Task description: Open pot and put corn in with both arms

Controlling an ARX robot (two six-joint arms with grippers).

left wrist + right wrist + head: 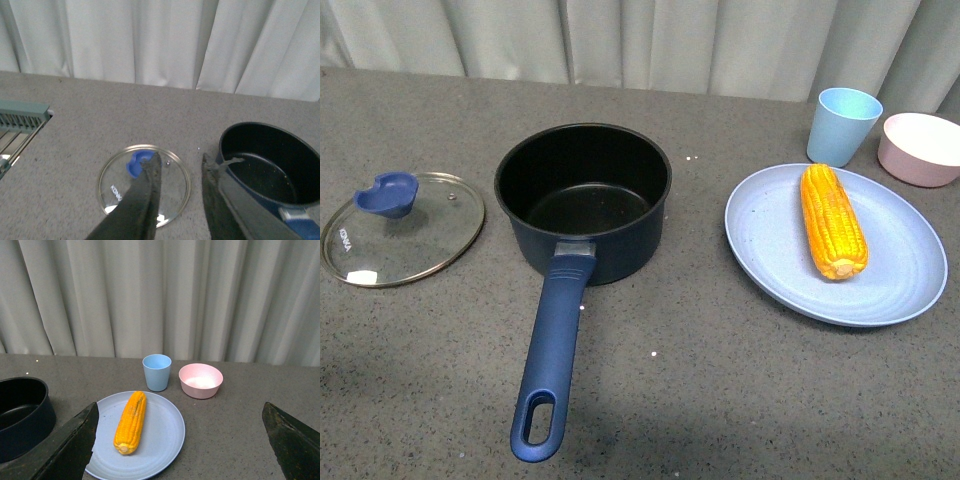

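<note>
On the round pale blue plate (161,436), the yellow-orange corn cob (131,421) needs the wide-spread right gripper (180,410) across its middle.

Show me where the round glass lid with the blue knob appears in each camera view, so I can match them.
Front view: the round glass lid with the blue knob lies flat at the far left, left of the dark navy saucepan.
Left wrist view: the lid is beside the saucepan, partly hidden by a finger of the left claw.
Right wrist view: not in it.
Shared landmark: the saucepan, open and empty, shows in all three.
</note>
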